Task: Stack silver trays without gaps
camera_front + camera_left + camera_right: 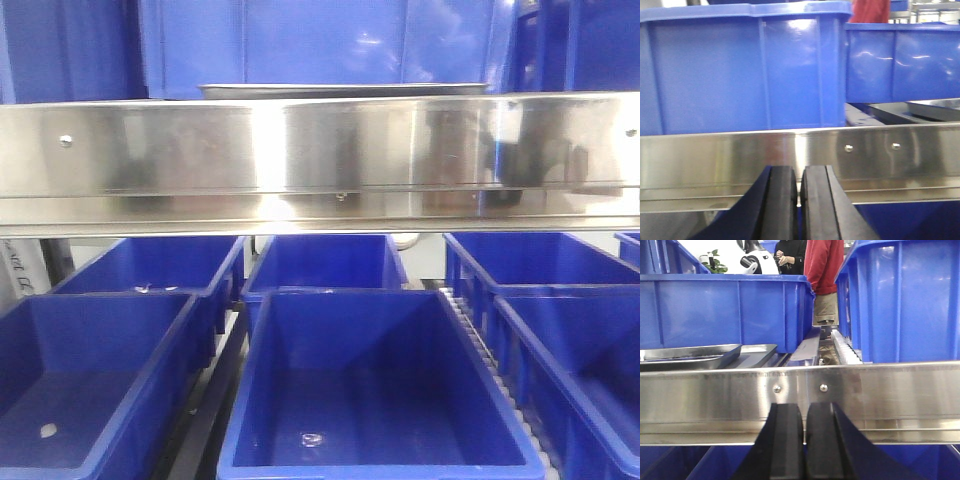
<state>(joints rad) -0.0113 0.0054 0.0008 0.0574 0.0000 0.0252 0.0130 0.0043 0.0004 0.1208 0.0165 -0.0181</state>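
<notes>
Gleaming steel trays (695, 356), flat-rimmed, behind brushed rail (890, 395)

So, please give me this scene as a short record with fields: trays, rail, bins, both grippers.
silver trays: two side by side on the upper shelf, not stacked
shelf rail: steel, in front of the trays
blue bins: empty ones below the rail
left gripper: shut, holds nothing
right gripper: shut, holds nothing

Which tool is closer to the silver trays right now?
Hard to rank. The right tool and left tool both sit shut below the shelf rail; the silver trays lie beyond it in each view.
</notes>
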